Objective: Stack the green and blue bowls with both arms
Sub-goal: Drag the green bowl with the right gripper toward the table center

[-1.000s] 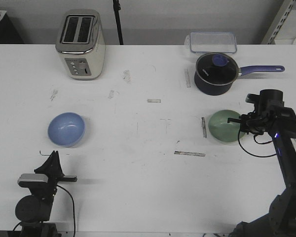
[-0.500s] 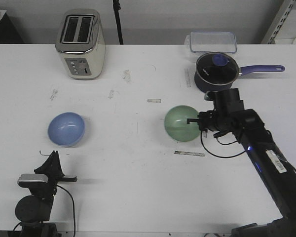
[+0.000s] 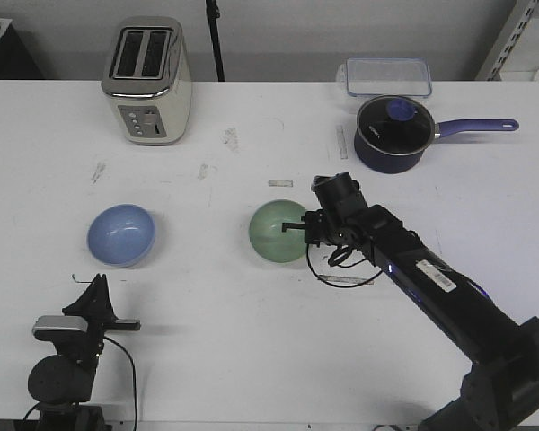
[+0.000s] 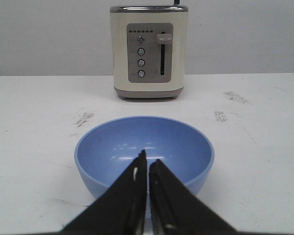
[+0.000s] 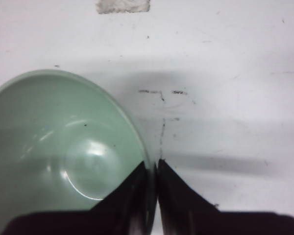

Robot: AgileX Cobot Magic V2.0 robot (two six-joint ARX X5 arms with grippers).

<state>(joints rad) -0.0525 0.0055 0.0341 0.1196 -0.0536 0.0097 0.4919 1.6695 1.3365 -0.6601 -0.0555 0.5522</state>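
Pinched at its rim by the right gripper (image 3: 298,226), the green bowl (image 3: 277,232) has travelled left to mid-table, nearing the blue bowl (image 3: 120,235); the left gripper (image 4: 147,169) waits closed, empty.

Blue bowl (image 4: 144,154) before closed pincer (image 4: 148,169)

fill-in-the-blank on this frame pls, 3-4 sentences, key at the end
1. The right gripper is shut on the rim of the ____ bowl.
2. The left gripper, jaws nearly together, points at the blue bowl, with the ____ beyond it.
3. The dark lidded saucepan has its handle pointing to the robot's ____.
4. Behind the saucepan lies a clear plastic ____.

Missing words: green; toaster; right; container
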